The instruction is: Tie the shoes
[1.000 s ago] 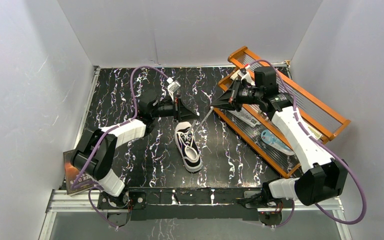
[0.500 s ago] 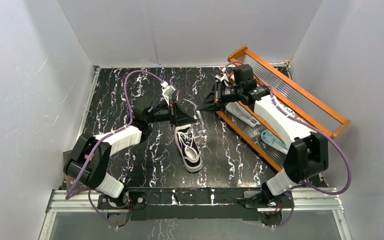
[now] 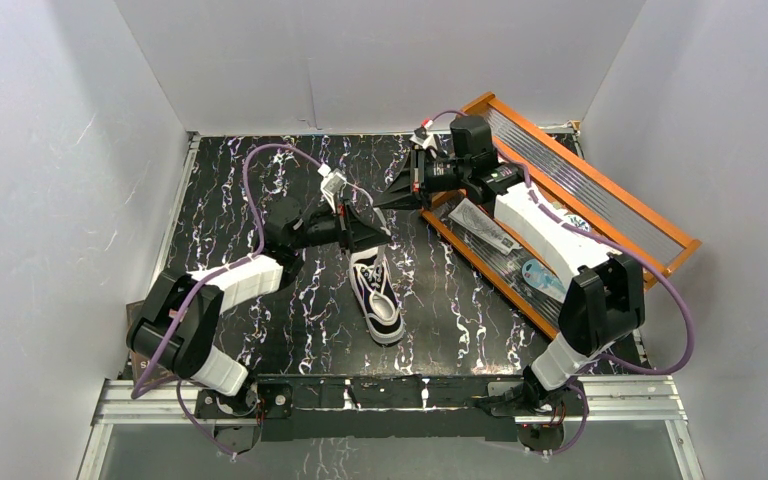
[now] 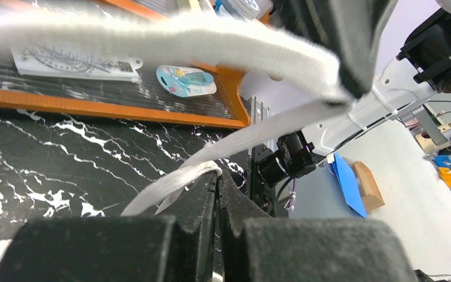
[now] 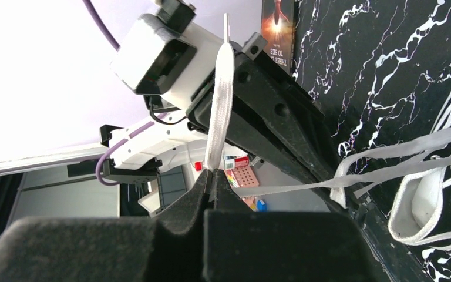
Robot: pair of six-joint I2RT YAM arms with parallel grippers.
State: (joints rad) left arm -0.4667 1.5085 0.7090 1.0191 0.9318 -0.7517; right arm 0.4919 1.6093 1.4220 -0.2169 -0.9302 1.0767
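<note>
Right end effector [image 3: 384,201], pinching lace [image 5: 220,106], swung left, just beyond the sneaker [image 3: 377,296].

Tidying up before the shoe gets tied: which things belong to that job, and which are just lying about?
Job: black sneaker; its white laces; left tool and right tool, each shut on a lace.
Lying about: orange wooden tray; packaged protractor; book.

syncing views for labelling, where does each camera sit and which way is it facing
Top external: above and behind the bases, looking down; both arms, sneaker, tray.
Left wrist: on the left gripper, facing the tray; its shut fingers pinch a lace.
Right wrist: on the right gripper, facing the left arm; its shut fingers pinch a lace end.
Shared: each wrist view shows the other gripper.
</note>
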